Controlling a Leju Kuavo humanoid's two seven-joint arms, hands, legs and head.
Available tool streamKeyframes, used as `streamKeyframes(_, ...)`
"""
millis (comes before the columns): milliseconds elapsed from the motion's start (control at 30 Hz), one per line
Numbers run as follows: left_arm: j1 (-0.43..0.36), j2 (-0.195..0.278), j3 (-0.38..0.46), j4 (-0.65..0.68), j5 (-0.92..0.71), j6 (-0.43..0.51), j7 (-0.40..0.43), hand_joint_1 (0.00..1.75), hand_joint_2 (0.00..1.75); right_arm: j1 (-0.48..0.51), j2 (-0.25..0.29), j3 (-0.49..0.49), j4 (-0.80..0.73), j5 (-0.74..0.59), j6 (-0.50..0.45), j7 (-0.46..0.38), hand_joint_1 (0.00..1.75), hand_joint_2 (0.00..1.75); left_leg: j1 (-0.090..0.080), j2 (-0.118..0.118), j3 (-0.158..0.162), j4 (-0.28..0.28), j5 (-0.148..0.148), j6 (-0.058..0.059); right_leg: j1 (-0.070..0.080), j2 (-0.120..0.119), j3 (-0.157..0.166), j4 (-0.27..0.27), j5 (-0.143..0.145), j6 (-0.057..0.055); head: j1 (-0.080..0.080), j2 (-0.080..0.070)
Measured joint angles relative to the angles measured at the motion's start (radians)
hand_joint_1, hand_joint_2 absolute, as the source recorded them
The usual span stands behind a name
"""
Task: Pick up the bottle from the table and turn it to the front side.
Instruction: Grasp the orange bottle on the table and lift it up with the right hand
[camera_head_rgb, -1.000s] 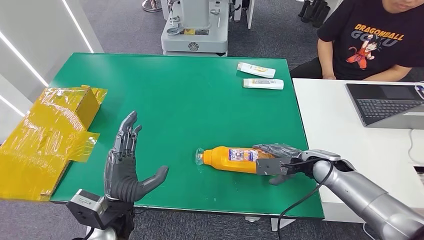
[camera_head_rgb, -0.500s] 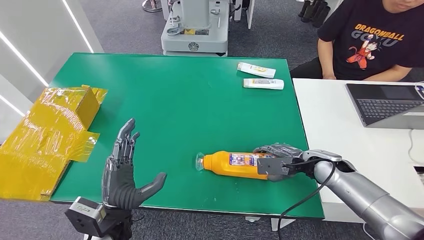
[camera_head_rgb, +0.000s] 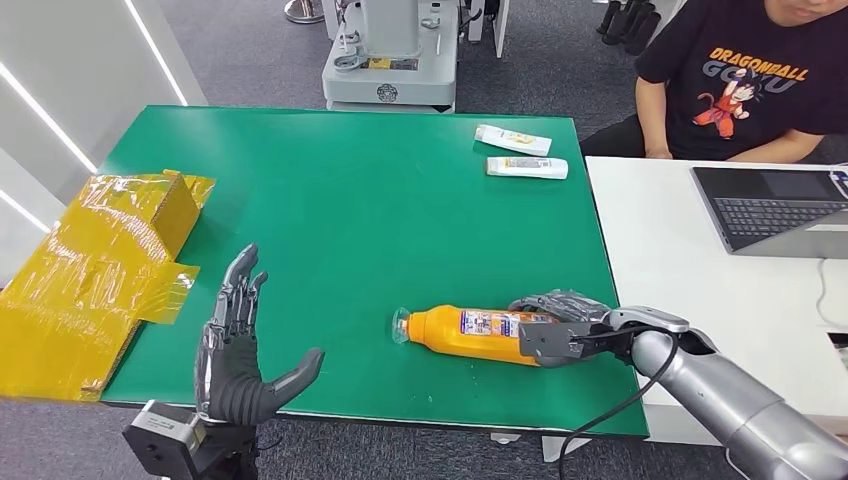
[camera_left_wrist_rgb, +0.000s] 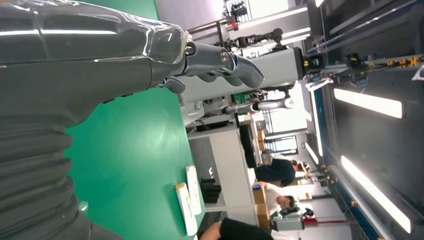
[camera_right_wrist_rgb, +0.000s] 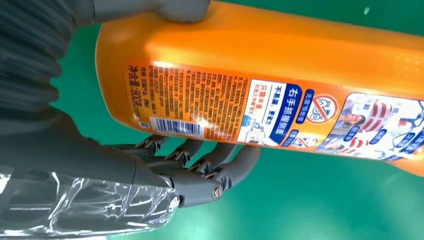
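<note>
Right wrist view shows you the right hand (camera_right_wrist_rgb: 150, 150) clasping the orange bottle's (camera_right_wrist_rgb: 280, 85) base, barcode label exposed, ready for turning; well away from the bottle, the left hand (camera_head_rgb: 235, 350) waits wide, holding nothing.

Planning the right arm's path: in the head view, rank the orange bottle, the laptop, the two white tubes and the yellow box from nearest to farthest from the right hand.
1. Orange bottle: lying in the right hand itself.
2. Laptop: on the white table to its right, farther back.
3. White tubes: at the green table's far edge; nearly level with the laptop, so that order is uncertain.
4. Yellow box: at the far left edge.
</note>
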Motion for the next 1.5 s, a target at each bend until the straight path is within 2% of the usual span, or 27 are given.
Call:
streamKeyframes(167,0.019,0.001,0.003,-0.019,-0.001,0.023,0.000,0.00,1.75,0.003,0.003,-0.022,0.001,0.008,-0.036,-0.013,1.75,1.75,0.000,0.000,0.000,0.000,0.000,0.000,0.000,0.000,0.000,0.000,0.000,0.000,0.000,0.000)
streamKeyframes(333,0.021,-0.001,0.004,-0.027,0.003,0.034,-0.007,0.00,1.75,0.027,0.041,-0.092,0.000,0.011,-0.214,-0.034,1.75,1.75,0.000,0.000,0.000,0.000,0.000,0.000,0.000,0.000,0.000,0.000,0.000,0.000,0.000,0.000)
streamKeyframes(433,0.020,-0.001,0.004,-0.027,0.004,0.035,-0.009,0.00,1.75,0.041,0.063,-0.129,-0.005,0.009,-0.258,-0.038,1.75,1.75,0.000,-0.001,0.000,0.000,0.000,0.000,0.000,-0.001,0.000,0.000,0.000,0.000,0.000,0.000)
streamKeyframes(633,-0.003,-0.015,0.004,-0.026,0.010,0.008,-0.012,0.00,1.75,0.144,0.090,-0.247,-0.082,-0.025,-0.478,-0.053,1.75,1.75,0.000,-0.002,-0.001,0.000,0.000,0.000,0.000,-0.002,0.000,0.000,0.000,0.000,0.000,0.000)
streamKeyframes(967,-0.062,-0.024,0.003,-0.010,0.014,-0.022,-0.031,0.00,1.75,0.287,0.127,-0.408,-0.237,-0.034,-0.635,-0.081,1.75,1.75,0.000,-0.001,-0.001,0.000,0.000,0.000,0.000,-0.002,-0.001,0.000,0.000,0.000,0.000,0.000)
streamKeyframes(1133,-0.101,-0.025,0.002,0.007,0.026,-0.049,-0.023,0.00,1.75,0.337,0.147,-0.460,-0.315,-0.029,-0.678,-0.099,1.75,1.75,0.000,-0.001,-0.001,0.000,0.000,0.000,0.000,-0.001,-0.001,0.000,0.000,0.000,0.000,0.000)
streamKeyframes(1333,-0.119,-0.025,0.002,0.020,0.041,-0.064,-0.022,0.00,1.75,0.358,0.156,-0.482,-0.355,-0.029,-0.681,-0.112,1.75,1.75,0.000,-0.001,-0.001,0.000,0.000,0.000,0.000,-0.001,-0.001,0.000,0.000,0.000,0.000,0.000)
streamKeyframes(1500,-0.181,-0.023,0.002,0.063,0.101,-0.136,-0.011,0.00,1.75,0.348,0.185,-0.483,-0.362,-0.051,-0.656,-0.167,1.75,1.75,0.000,-0.001,-0.002,0.000,0.000,0.000,0.000,-0.001,-0.001,0.000,0.000,0.000,0.000,0.000)
